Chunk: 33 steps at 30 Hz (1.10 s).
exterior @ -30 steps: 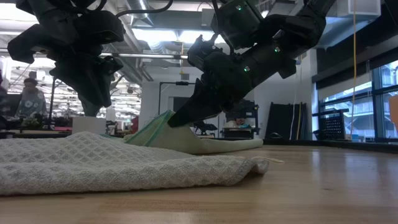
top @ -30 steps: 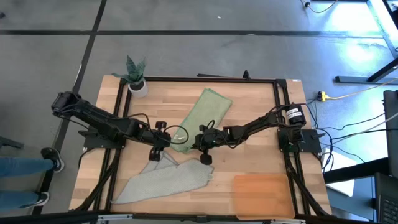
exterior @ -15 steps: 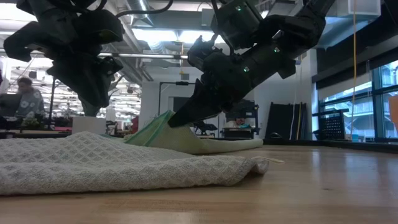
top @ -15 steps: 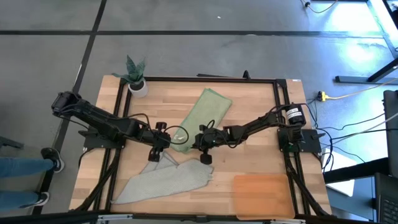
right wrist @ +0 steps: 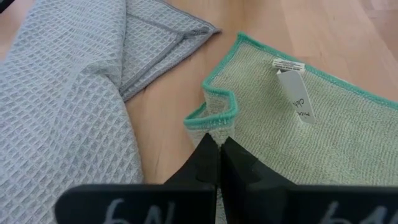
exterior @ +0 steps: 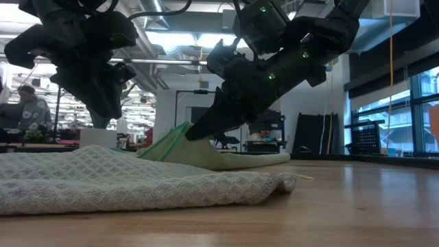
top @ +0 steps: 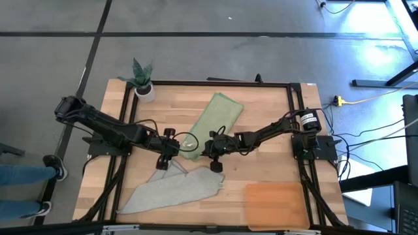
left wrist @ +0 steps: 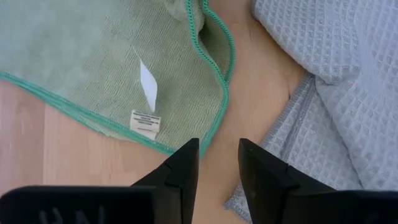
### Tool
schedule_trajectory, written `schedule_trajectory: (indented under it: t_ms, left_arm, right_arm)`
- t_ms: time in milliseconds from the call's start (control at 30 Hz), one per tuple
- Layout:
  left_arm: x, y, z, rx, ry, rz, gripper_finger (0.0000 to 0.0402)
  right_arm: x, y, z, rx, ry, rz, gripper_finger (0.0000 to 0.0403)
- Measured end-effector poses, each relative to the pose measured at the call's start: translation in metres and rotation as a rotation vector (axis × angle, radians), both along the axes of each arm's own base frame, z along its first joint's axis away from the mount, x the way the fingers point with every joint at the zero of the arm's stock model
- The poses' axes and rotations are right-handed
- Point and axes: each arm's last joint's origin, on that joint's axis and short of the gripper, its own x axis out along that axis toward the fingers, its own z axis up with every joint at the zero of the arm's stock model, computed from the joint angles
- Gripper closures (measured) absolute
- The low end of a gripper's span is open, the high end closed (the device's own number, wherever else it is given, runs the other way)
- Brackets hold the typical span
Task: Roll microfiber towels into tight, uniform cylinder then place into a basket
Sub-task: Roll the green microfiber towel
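The right gripper [top: 204,151] is pinched on a corner of the green towel [top: 212,123], lifting the near edge, probably to begin the roll. The left gripper [top: 171,156], at 9 o'clock from it, hangs above bare wood with its fingers [left wrist: 180,177] a little apart, holding nothing. The grey towel [top: 171,190] lies flat at 7 o'clock. The basket [top: 275,205], at 5 o'clock, holds no towel.
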Motion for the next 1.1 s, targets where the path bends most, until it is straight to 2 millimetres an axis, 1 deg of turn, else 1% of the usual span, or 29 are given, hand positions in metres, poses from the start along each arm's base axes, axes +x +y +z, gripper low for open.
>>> schedule_trajectory:
  t_ms: [200, 367, 500, 700, 867, 933, 1000, 1100]
  left_arm:
    - [0.012, -0.003, -0.013, 0.009, 0.006, -0.011, 0.0298]
    - [0.021, -0.005, -0.022, 0.035, -0.006, -0.062, 0.0297]
    - [0.023, -0.006, -0.025, 0.045, 0.005, -0.073, 0.0297]
    - [0.024, -0.005, -0.027, 0.045, 0.010, -0.071, 0.0299]
    - [0.027, -0.006, -0.025, 0.035, -0.027, -0.060, 0.0297]
    - [0.027, -0.005, -0.026, 0.039, -0.034, -0.018, 0.0296]
    - [0.028, -0.004, -0.029, 0.049, -0.030, 0.023, 0.0298]
    - [0.029, -0.005, -0.037, 0.042, -0.002, 0.025, 0.0299]
  right_arm:
    - [0.000, 0.001, 0.001, 0.094, 0.005, -0.032, 0.0400]
    - [0.000, 0.000, 0.001, 0.125, 0.007, -0.054, 0.0400]
    - [0.002, -0.003, 0.004, 0.173, -0.022, -0.087, 0.0400]
    - [0.003, -0.010, 0.016, 0.204, -0.060, -0.118, 0.0400]
    - [0.003, -0.015, 0.015, 0.234, -0.055, -0.141, 0.0400]
    - [0.003, -0.015, 0.016, 0.229, -0.055, -0.139, 0.0400]
    - [0.003, -0.015, 0.016, 0.226, -0.057, -0.137, 0.0400]
    - [0.003, -0.016, 0.016, 0.228, -0.060, -0.136, 0.0400]
